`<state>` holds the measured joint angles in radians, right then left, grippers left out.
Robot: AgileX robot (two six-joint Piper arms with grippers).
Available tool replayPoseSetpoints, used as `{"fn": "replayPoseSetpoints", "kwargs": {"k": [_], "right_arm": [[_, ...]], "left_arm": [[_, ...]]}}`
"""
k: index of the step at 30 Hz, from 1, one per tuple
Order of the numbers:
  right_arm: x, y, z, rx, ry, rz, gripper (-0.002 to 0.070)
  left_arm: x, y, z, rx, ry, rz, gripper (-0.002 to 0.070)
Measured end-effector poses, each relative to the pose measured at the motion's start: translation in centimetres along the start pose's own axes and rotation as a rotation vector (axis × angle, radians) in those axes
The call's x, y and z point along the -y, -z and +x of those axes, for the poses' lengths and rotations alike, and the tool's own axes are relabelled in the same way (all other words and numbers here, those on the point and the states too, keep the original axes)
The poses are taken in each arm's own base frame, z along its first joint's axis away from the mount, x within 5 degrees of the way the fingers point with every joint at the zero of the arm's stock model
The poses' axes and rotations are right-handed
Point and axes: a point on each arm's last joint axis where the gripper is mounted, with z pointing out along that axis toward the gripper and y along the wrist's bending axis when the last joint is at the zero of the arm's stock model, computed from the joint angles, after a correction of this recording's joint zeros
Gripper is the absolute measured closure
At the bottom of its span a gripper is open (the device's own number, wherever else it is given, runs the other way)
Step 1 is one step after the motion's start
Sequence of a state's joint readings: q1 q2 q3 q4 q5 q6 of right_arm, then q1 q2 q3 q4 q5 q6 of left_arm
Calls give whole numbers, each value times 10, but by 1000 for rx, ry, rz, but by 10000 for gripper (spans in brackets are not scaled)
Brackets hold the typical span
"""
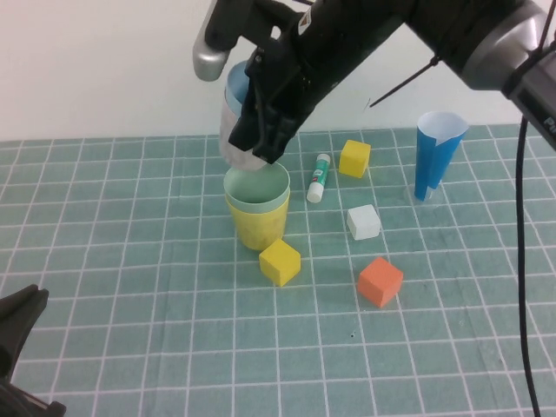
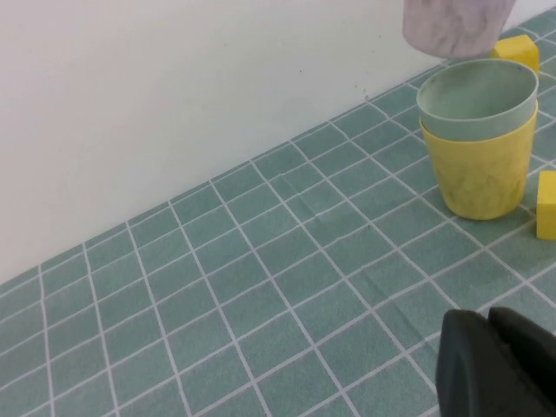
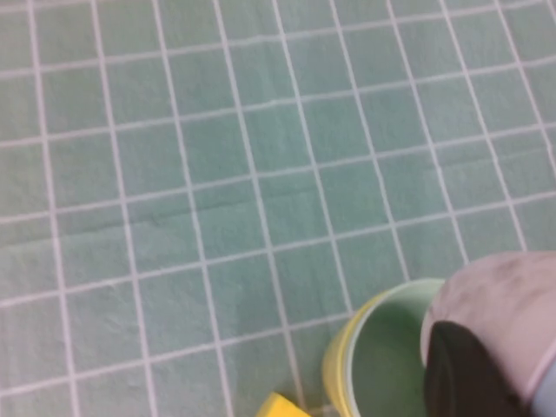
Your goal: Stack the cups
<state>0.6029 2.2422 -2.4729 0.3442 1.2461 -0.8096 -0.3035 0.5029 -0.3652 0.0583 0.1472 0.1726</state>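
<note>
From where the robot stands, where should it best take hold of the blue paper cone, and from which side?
Probably at the wide upper part of the blue paper cone, from above: it stands upright at the far right, open end up, nothing against it. Grip lightly; paper crushes. The right gripper is busy holding a pink cup over the green cup nested in the yellow cup; the left gripper is parked near-left.

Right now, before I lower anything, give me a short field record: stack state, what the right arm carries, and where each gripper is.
stack: green cup nested in yellow cup, upright on the table
carried: blue cup nested in a pink cup
carried position: above the stack, toward the back and the robot's left of its mouth
right gripper: shut on the pink cup
left gripper: at the near left edge, away from the cups
</note>
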Motion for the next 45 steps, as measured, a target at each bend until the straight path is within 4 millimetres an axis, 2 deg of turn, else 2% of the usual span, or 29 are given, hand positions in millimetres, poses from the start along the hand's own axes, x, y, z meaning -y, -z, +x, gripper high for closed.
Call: {"fn": "replayPoseSetpoints", "kwargs": {"k": [5, 13, 17, 24, 28, 31, 32, 34, 38, 40, 43, 45], "right_arm": [[-1, -5, 1, -38, 12, 24, 591], [3, -35, 14, -92, -27, -5, 592], [4, -38, 15, -98, -53, -5, 585], [3, -38, 15, -94, -91, -8, 399], [2, -25, 9, -72, -88, 5, 372], [-2, 3, -2, -29, -65, 38, 381], [-4, 18, -7, -10, -45, 58, 397], [-10, 53, -16, 26, 3, 116, 447], [-24, 133, -26, 54, 85, 306, 601], [-30, 172, -24, 29, 98, 430, 644], [-44, 228, -10, -24, 77, 604, 665], [-56, 257, 4, -78, 62, 692, 669]], "left_arm": [[0, 0, 0, 0, 0, 0, 676], [0, 0, 0, 0, 3, 0, 676], [0, 0, 0, 0, 3, 0, 676], [0, 0, 0, 0, 3, 0, 676], [0, 0, 0, 0, 3, 0, 676], [0, 0, 0, 0, 3, 0, 676], [0, 0, 0, 0, 4, 0, 676], [0, 0, 0, 0, 4, 0, 676], [0, 0, 0, 2, 4, -1, 676], [0, 4, -1, 20, 7, -4, 676], [-1, 12, -4, 64, 26, -10, 676], [-1, 19, -5, 94, 44, -13, 676]]}}
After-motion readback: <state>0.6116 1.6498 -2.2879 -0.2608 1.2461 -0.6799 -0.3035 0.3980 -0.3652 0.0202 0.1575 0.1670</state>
